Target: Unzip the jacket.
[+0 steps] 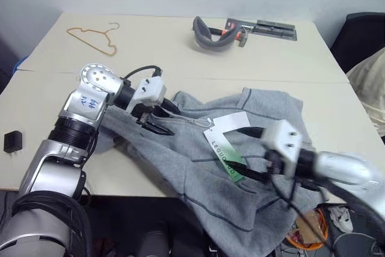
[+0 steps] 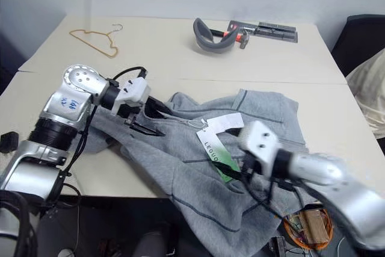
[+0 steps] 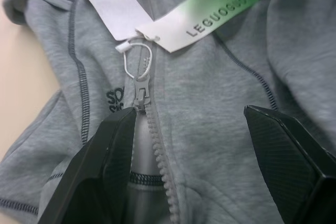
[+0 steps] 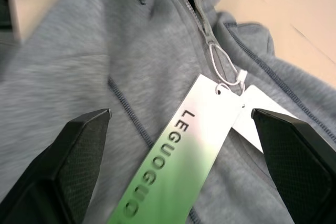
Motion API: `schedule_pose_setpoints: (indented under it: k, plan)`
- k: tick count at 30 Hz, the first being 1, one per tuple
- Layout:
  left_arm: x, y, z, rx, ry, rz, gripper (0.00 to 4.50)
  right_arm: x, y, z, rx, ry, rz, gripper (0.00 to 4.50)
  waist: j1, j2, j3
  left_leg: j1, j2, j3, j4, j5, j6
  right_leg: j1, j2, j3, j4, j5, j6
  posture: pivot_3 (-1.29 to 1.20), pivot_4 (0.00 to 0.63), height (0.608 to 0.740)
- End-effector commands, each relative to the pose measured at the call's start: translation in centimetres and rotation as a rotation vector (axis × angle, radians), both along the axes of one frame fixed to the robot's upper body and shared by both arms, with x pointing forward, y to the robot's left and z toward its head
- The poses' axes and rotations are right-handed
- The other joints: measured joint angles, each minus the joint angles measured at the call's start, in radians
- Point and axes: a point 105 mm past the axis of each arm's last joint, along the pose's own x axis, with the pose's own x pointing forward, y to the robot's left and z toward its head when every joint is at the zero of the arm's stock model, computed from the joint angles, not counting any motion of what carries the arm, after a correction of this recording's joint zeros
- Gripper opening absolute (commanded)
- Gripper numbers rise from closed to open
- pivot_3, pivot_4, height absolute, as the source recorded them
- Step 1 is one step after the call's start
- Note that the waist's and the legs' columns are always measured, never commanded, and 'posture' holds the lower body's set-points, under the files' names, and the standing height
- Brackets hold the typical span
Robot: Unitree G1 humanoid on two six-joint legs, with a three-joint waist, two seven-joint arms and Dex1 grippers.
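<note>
Beige desk (image 1: pixel 31 139) w/ a pale wall behind; we see the grey jacket (image 1: pixel 240 191) crumpled at its front edge, part hanging over. Zipper pull (image 3: pixel 140 94) sits near the collar, white-green LEGUOGUO tag (image 4: pixel 181 156) tied to it. Left gripper (image 3: pixel 189 150) over the zipper, fingers (image 3: pixel 105 166) spread, one beside the teeth, holding nothing. Right gripper (image 4: pixel 184 161) fingers wide apart above the tag, empty. Further back: orange wire hanger (image 1: pixel 93 37), grey headband (image 1: pixel 210 35), small black box (image 1: pixel 12 141) at desk's left edge.

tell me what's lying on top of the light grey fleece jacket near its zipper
On the light grey fleece jacket lie a white and green paper hang tag and a plain white tag, looped to the zipper pull. The fabric beneath them is covered.
</note>
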Motion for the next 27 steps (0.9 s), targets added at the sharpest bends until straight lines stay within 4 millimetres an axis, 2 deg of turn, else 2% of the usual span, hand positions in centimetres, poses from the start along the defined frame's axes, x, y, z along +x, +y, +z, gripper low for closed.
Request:
schedule_pose_setpoints:
  k: [1, 5, 7, 11, 15, 21, 25, 27]
  plan:
    - [0.6, -0.1, 0.4, 0.03, -0.063, -0.023, 3.43, 1.1, 1.1, -0.9, -0.061, -0.074, -0.038, 4.48, 0.0, 0.0, 0.0, 0.0, 0.0, 0.0, 0.0, 0.0, 0.0, 0.0, 0.0, 0.0, 0.0, 0.0, 0.0, 0.0, 0.15, 0.74]
    - [1.0, -0.5, 0.5, 0.004, -0.063, -0.021, 3.43, 1.5, 1.3, -2.2, -0.158, -0.131, -0.04, 4.48, 0.0, 0.0, 0.0, 0.001, -0.001, 0.0, 0.001, 0.0, 0.001, 0.001, -0.001, 0.0, 0.002, 0.0, 0.0, 0.0, 0.15, 0.74]
    - [1.1, -0.7, 0.8, -0.018, -0.063, -0.019, 3.43, 1.9, 0.6, -2.5, -0.219, -0.178, -0.063, 4.48, 0.001, 0.0, 0.0, 0.001, -0.001, 0.0, 0.002, 0.0, 0.002, 0.001, -0.001, 0.0, 0.003, 0.0, 0.0, 0.0, 0.15, 0.74]
    - [1.4, -1.1, 1.2, -0.047, -0.064, -0.016, 3.43, 2.8, -0.8, -1.8, -0.28, -0.279, -0.123, 4.48, 0.001, 0.0, 0.0, 0.001, -0.001, 0.0, 0.003, 0.0, 0.002, 0.001, -0.001, 0.0, 0.004, 0.0, 0.0, 0.0, 0.15, 0.74]
    - [1.4, -1.3, 1.4, -0.064, -0.063, -0.014, 3.43, 3.5, -2.1, -0.7, -0.416, -0.442, -0.138, 4.48, -0.001, 0.0, 0.0, 0.002, -0.001, 0.001, 0.002, 0.0, 0.002, 0.001, -0.001, 0.0, 0.004, 0.0, 0.0, 0.0, 0.15, 0.74]
    - [1.5, -1.3, 1.3, -0.063, -0.064, -0.011, 3.43, 4.2, -2.1, 1.1, -0.406, -0.535, -0.165, 4.48, -0.001, 0.0, 0.0, 0.002, -0.001, 0.001, 0.002, 0.0, 0.001, 0.001, -0.001, 0.0, 0.005, 0.0, 0.0, 0.0, 0.15, 0.74]
    - [1.5, -1.3, 1.0, -0.062, -0.058, -0.014, 3.43, 4.9, -1.6, -0.1, -0.399, -0.493, -0.167, 4.48, 0.0, 0.0, 0.0, 0.002, -0.001, 0.001, 0.002, 0.0, 0.001, 0.001, -0.001, 0.0, 0.005, 0.0, 0.0, 0.0, 0.15, 0.74]
    - [1.4, -1.3, 0.9, -0.053, -0.063, -0.017, 3.43, 4.9, -0.7, 0.0, -0.263, -0.386, -0.203, 4.48, -0.001, 0.0, 0.0, 0.002, -0.001, 0.001, 0.002, 0.0, 0.001, 0.001, -0.001, 0.0, 0.005, 0.0, 0.0, 0.0, 0.15, 0.74]
